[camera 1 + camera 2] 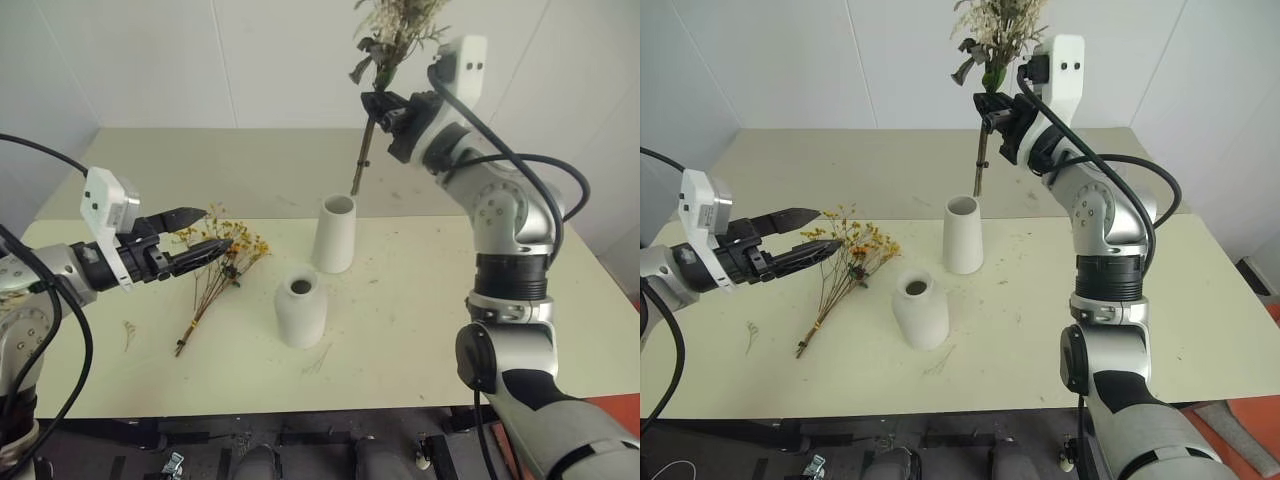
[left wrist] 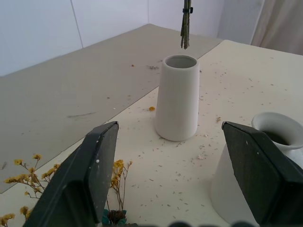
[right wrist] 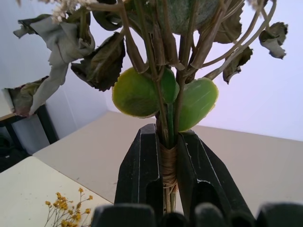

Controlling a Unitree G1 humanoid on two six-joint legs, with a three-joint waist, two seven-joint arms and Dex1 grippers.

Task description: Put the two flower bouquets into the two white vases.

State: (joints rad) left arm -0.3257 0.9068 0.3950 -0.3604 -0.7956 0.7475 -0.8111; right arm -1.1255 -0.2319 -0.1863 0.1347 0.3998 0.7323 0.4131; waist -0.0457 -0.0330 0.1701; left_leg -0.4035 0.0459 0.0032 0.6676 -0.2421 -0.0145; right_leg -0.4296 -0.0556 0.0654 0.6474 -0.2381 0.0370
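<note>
Overhead, right fingers tight on the cream bouquet; left fingers wide, empty.

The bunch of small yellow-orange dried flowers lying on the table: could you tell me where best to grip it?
Probably across the thin brown stems of the yellow-orange bunch, near the bare lower part, coming from above: it lies flat on the cream table, and the flower heads look fragile. The open left gripper hovers by those heads.

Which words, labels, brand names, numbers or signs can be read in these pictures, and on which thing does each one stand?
There are none to read. The tall vase, the short vase, the table and the wall carry no writing. The white camera housings on the wrists show only small dark dots, no letters.
</note>
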